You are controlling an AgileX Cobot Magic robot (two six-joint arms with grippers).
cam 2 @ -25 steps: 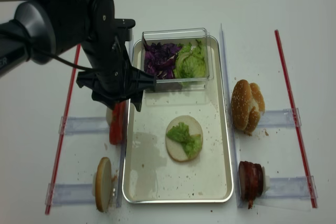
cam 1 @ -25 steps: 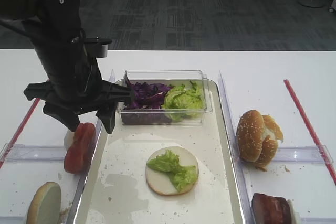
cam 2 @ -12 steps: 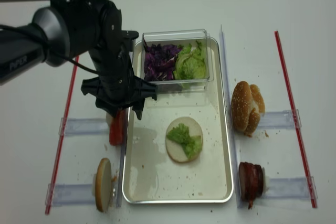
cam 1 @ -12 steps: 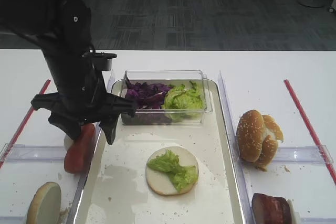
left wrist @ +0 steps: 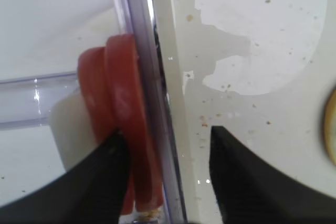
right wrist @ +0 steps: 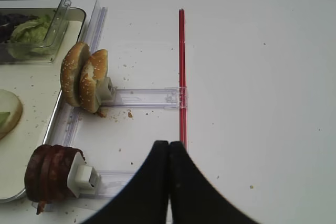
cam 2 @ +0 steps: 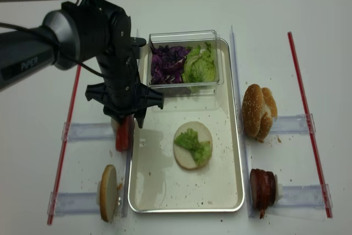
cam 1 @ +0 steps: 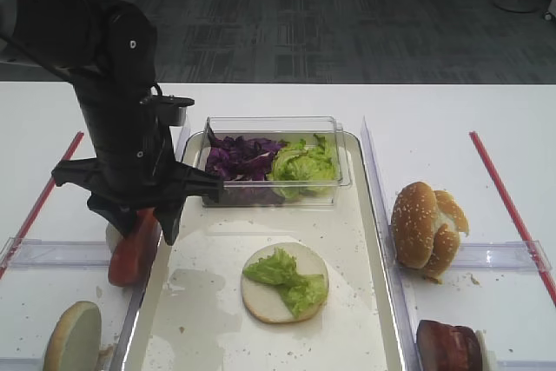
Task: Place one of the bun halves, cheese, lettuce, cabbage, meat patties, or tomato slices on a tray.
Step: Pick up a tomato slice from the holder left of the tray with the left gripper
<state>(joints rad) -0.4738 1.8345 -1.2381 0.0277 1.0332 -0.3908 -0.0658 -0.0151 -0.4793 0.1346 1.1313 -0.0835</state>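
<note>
While its jaws stand apart, the left end effector (left wrist: 165, 174) straddles the upright tomato slices (left wrist: 123, 124).

I see a clear plastic tub (cam 1: 276, 161) just right of my left hand, red strips (cam 1: 508, 202) flanking.

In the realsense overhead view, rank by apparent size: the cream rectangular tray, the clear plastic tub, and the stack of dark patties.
1. Cream rectangular tray, by far the largest.
2. Clear plastic tub of purple cabbage and lettuce.
3. Stack of dark reddish-brown patties, smallest.
</note>
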